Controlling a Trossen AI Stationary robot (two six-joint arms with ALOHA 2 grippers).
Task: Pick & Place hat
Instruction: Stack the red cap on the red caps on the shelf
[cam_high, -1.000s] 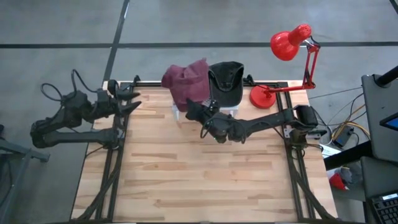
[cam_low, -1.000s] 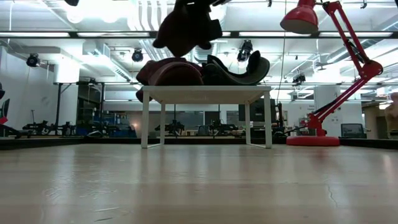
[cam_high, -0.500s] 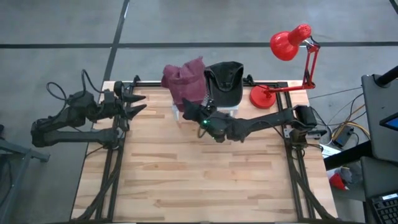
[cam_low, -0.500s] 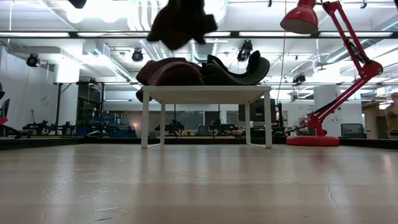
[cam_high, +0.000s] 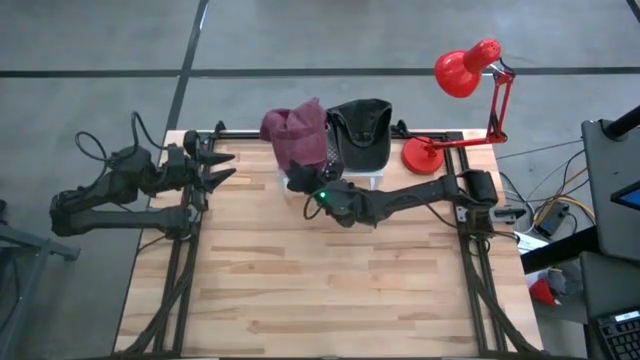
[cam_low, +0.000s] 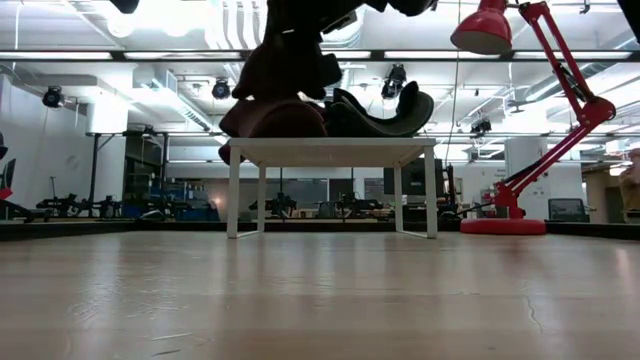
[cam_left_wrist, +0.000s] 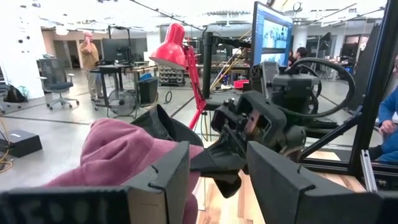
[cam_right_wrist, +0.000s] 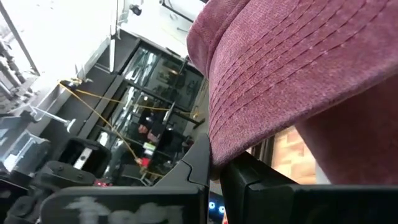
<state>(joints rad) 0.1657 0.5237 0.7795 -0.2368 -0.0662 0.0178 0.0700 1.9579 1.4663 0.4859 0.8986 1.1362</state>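
Maroon fabric fills most of what sits at the far edge of the table: the maroon hat (cam_high: 296, 134) is pinched by its brim in the right gripper (cam_high: 300, 180), whose fingers (cam_right_wrist: 242, 171) are clamped tight on the cloth. From above, that arm reaches in from the right side of the table (cam_high: 330, 290) across to the small white stand (cam_high: 330, 178) near the back edge, and the hat hangs over the stand's left end. From table height, the hat (cam_low: 285, 65) appears bunched up under the gripper, though I cannot tell whether its lower part touches the stand (cam_low: 330, 150). A black hat (cam_high: 362, 130) rests on the stand just beside it, on the right. A red desk lamp (cam_high: 465, 70) stands at the back right corner. The left gripper (cam_high: 218, 168) waits at the table's left edge, well apart from the hats, with its fingers (cam_left_wrist: 158, 180) partly open and nothing between them.
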